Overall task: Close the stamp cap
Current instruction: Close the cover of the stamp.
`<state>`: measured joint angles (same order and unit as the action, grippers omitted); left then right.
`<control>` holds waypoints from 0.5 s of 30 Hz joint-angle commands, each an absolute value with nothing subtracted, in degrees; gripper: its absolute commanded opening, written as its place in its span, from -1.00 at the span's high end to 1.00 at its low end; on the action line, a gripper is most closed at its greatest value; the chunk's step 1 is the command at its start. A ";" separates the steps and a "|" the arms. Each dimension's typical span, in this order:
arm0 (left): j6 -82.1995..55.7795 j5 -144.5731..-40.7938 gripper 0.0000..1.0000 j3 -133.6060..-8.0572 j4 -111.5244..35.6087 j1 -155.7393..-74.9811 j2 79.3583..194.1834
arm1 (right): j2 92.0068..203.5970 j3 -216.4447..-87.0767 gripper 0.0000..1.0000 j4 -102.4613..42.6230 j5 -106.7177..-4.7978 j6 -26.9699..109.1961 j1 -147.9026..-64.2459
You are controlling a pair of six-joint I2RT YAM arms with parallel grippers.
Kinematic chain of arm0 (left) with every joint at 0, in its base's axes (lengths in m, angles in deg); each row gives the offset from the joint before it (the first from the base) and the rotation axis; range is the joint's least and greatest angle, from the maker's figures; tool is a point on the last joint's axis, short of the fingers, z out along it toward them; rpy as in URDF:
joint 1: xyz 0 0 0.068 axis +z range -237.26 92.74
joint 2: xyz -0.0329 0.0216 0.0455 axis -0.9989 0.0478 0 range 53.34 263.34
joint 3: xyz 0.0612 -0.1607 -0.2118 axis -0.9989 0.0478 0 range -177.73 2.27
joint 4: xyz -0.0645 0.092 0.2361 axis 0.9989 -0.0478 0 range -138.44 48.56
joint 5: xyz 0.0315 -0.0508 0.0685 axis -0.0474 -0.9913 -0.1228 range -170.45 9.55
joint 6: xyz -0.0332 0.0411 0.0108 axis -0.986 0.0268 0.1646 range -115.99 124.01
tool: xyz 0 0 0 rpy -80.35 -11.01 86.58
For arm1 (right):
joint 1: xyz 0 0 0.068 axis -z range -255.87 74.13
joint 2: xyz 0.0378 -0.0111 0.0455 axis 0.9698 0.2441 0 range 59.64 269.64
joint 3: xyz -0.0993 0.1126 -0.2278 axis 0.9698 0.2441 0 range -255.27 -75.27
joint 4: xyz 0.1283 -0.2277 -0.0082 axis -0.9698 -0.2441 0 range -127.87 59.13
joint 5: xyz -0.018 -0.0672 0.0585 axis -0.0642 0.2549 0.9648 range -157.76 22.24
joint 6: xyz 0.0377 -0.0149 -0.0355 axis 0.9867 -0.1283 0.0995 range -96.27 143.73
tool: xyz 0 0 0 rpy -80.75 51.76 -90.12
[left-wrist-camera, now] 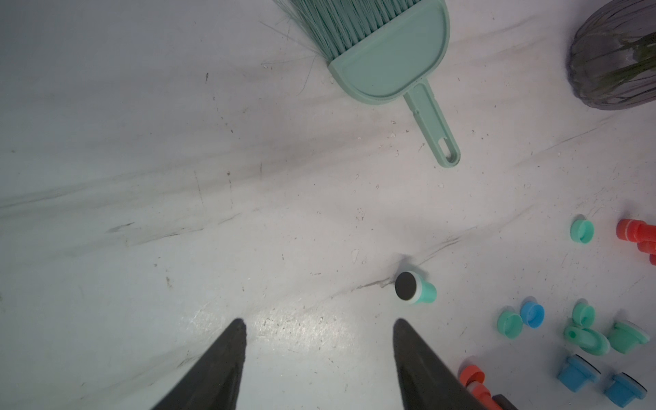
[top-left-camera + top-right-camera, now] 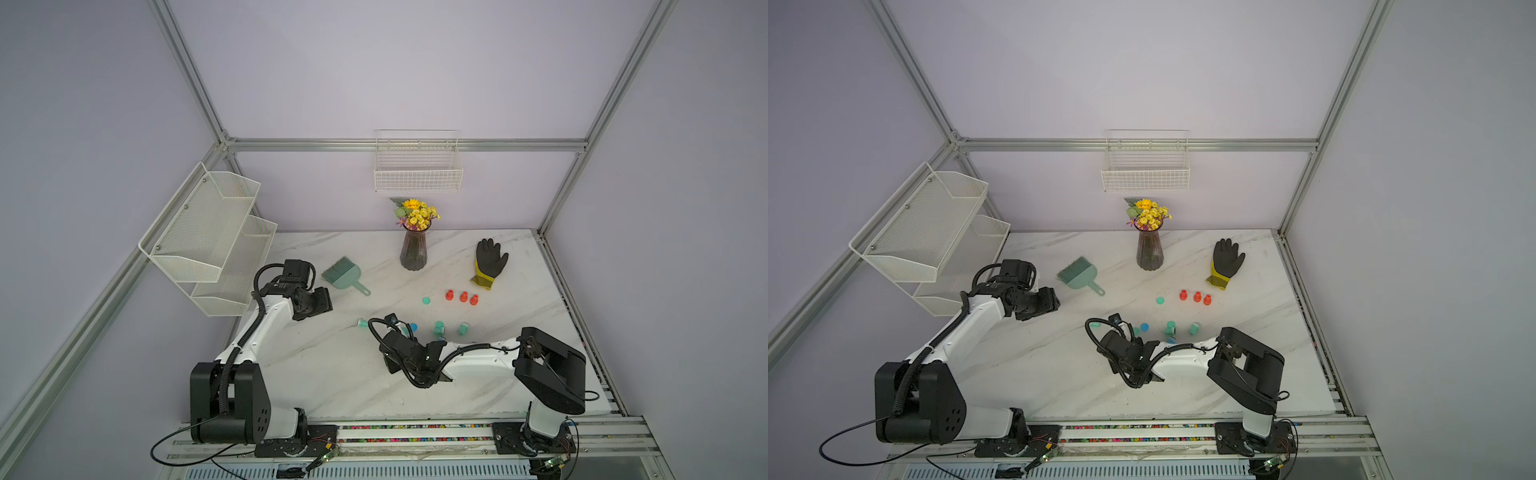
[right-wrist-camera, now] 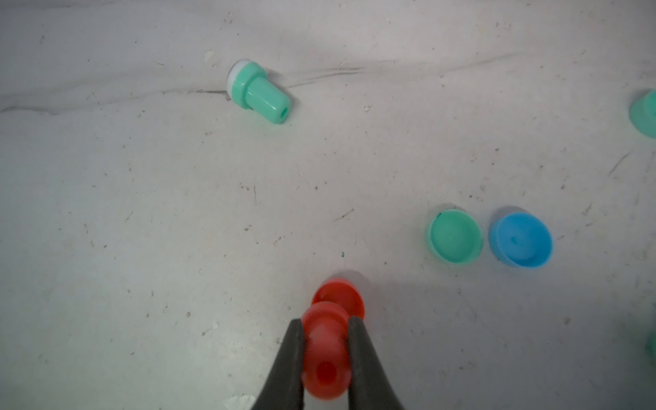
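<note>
red stamp [image 3: 324, 355] | clamped in right hand [image 3: 326, 320] | left hand [image 1: 319, 320] spread

Dark ribbed glass vase [image 2: 414, 253] stood upright on the white marble table [image 2: 332, 382], yellow flowers [image 2: 417, 214] in it. Black glove [image 2: 490, 259] with a yellow cuff lay flat right of the vase, apart from it. Mint hand brush [image 2: 345, 275] lay left of the vase, also apart, bristles away from it. White wire basket [image 2: 418, 174] hung on the wall above the vase. White mesh two-tier rack [image 2: 208, 237] was mounted well left of the vase.
</note>
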<state>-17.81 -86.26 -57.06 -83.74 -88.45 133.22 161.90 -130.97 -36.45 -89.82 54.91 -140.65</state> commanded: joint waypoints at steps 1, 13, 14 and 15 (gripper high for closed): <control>-16.31 -86.74 -0.32 -57.89 -82.39 -88.01 132.99 | 162.30 -131.08 1.00 -35.80 -91.40 55.02 -140.65; -16.32 -86.76 -0.32 -57.93 -82.39 -87.87 132.77 | 159.31 -130.83 1.00 -34.39 -92.23 54.05 -140.57; -16.32 -86.78 -0.32 -57.90 -82.35 -87.85 132.79 | 159.18 -130.73 1.00 -34.34 -92.35 53.97 -140.46; -16.32 -86.78 -0.32 -57.87 -82.40 -87.77 132.79 | 159.14 -130.66 1.00 -34.23 -92.37 53.96 -140.39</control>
